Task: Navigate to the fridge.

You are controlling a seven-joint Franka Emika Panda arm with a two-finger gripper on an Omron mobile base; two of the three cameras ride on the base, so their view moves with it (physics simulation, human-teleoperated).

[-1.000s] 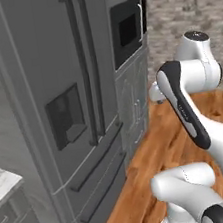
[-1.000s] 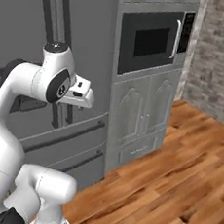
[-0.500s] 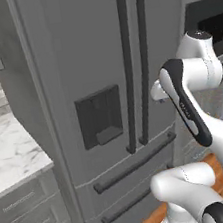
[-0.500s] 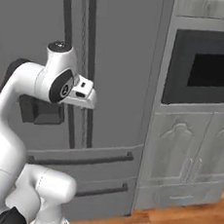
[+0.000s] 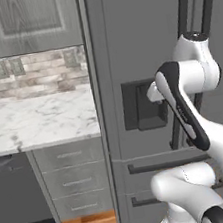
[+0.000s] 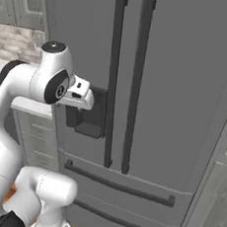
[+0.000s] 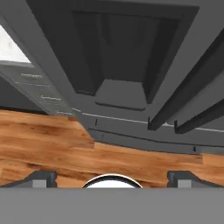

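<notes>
Claw (image 7: 112,177) apart, empty, arm folded high, facing fridge (image 6: 177,92) dispenser panel (image 7: 118,57).

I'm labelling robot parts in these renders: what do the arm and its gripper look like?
The glossy white arm has rounded, tube-like links with dark grey to black joint bands and a dark disc cap at one joint. No cables show. The gripper has two small dark grey finger tips, blocky and flat-topped.
</notes>
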